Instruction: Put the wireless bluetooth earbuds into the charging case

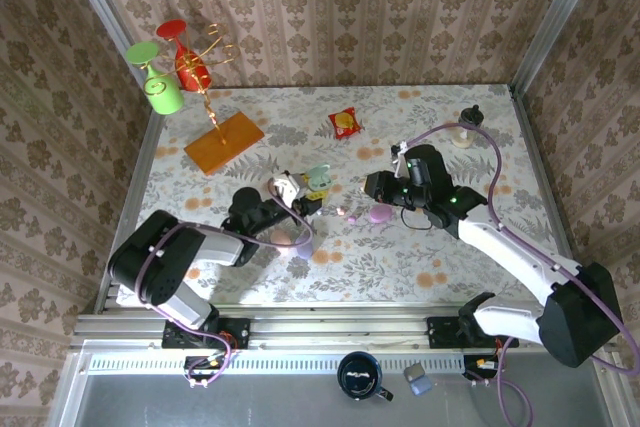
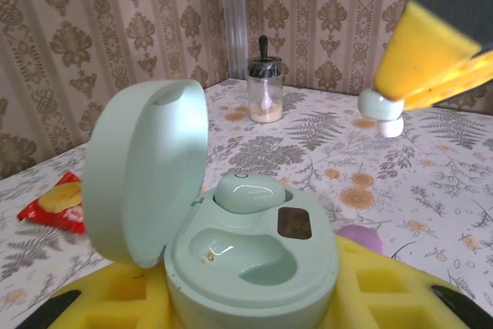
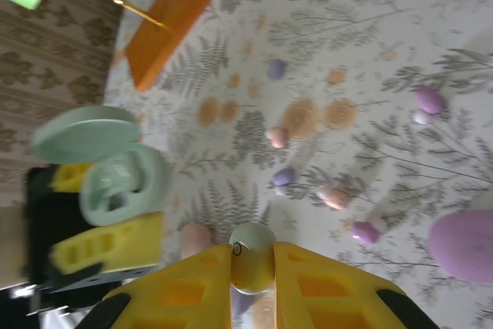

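My left gripper [image 2: 246, 302] is shut on a mint green charging case [image 2: 254, 260], whose lid stands open to the back. One mint earbud [image 2: 248, 191] sits in the far slot. The near slot [image 2: 250, 256] is empty. My right gripper [image 3: 253, 269] is shut on a pale green earbud [image 3: 252, 256], held above the table a little way right of the case [image 3: 123, 184]. From the left wrist, that earbud [image 2: 380, 109] hangs at the tips of the right gripper's yellow fingers [image 2: 424, 59]. Several loose earbuds, pink [image 3: 277, 137] and purple [image 3: 283, 176], lie on the table.
A purple case [image 1: 380, 214] lies below the right gripper [image 1: 373, 185], a pink one [image 1: 284, 238] near the left gripper [image 1: 305, 197]. An orange board [image 1: 223, 142] with a cup stand [image 1: 178, 65] stands back left, a snack packet [image 1: 346, 123] mid back, a shaker [image 1: 468, 127] back right.
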You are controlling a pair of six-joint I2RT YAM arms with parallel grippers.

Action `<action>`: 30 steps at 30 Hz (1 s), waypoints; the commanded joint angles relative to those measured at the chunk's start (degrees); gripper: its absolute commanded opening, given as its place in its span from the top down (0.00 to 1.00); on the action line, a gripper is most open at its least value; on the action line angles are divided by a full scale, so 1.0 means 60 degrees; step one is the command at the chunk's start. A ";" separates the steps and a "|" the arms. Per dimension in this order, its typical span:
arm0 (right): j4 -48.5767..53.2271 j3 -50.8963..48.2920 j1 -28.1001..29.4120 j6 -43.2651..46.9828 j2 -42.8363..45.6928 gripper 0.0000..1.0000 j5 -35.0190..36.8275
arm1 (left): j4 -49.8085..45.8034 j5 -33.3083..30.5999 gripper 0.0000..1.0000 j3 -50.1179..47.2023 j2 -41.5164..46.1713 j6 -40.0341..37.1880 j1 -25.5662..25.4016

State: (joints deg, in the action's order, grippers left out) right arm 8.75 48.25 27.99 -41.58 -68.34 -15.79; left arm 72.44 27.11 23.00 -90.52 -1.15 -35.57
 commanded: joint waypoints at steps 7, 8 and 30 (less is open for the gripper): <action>-0.1624 0.0093 0.0022 -0.0918 0.0004 0.80 -0.1734 | 0.0262 0.0298 0.67 0.1046 -0.0784 -0.0614 -0.0648; -0.1683 0.0129 0.0048 -0.0955 -0.0042 0.80 -0.1794 | 0.0259 0.0322 0.67 0.1118 -0.0844 -0.0603 -0.0662; -0.1437 0.0833 0.0550 -0.0497 -0.0840 0.80 -0.1054 | 0.0246 0.0147 0.68 0.1514 -0.1074 -0.0846 -0.1103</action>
State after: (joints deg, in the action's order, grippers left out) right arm -0.01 51.16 30.85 -46.04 -72.86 -24.12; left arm 72.49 27.99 31.48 -96.95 -4.45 -41.65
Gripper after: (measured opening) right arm 0.204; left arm 0.369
